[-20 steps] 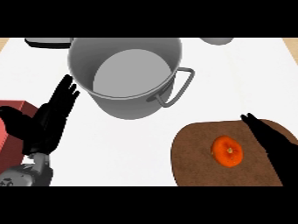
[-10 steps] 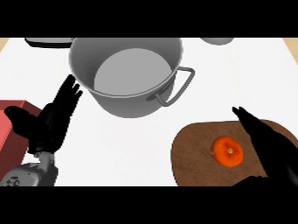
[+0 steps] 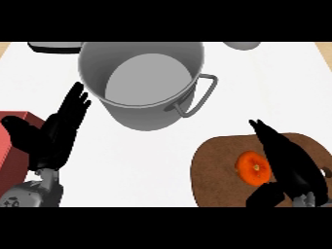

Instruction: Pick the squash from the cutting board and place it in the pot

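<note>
One squash [image 3: 254, 167], one cutting board [image 3: 219, 170], one pot [image 3: 143, 82]. The right hand [image 3: 290, 163] lies beside the squash, fingers straight; the left hand [image 3: 53, 133] rests released.

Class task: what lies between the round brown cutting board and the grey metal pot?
In the head view, only bare white counter separates the brown cutting board from the grey pot.

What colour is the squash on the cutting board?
Orange. The squash lies on the brown cutting board in the head view.
</note>
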